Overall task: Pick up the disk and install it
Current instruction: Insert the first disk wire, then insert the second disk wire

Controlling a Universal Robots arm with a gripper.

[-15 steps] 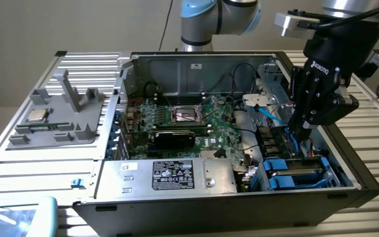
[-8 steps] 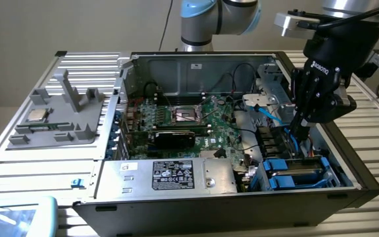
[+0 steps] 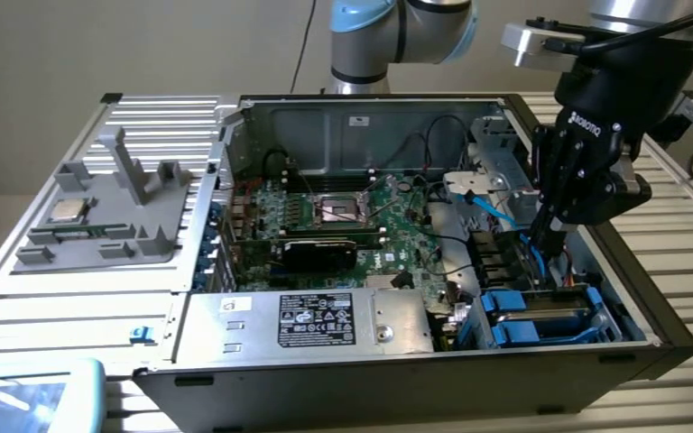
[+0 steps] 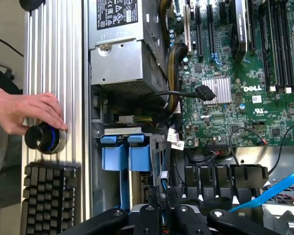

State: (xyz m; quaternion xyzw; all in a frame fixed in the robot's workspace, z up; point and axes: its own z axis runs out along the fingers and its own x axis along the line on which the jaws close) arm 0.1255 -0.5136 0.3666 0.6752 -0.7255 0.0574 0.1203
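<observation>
The disk [image 3: 554,314], silver-grey in a bright blue carrier, lies in the drive bay at the near corner of the open computer case, on the exterior view's right. In the wrist view its blue carrier tabs [image 4: 122,152] show beside the power supply. My black gripper [image 3: 536,269] reaches down into the case just above the disk's far edge. Its fingers [image 4: 159,208] are drawn together among black cables, next to the carrier. I cannot make out anything held between them.
A silver power supply box [image 3: 310,320] fills the case's near side, with the green motherboard [image 3: 335,212] behind it. A blue cable [image 4: 274,188] crosses near the gripper. A person's hand [image 4: 19,110] rests on a black knob [image 4: 44,138] above a keyboard [image 4: 49,196]. A grey fixture [image 3: 94,212] holds a small chip.
</observation>
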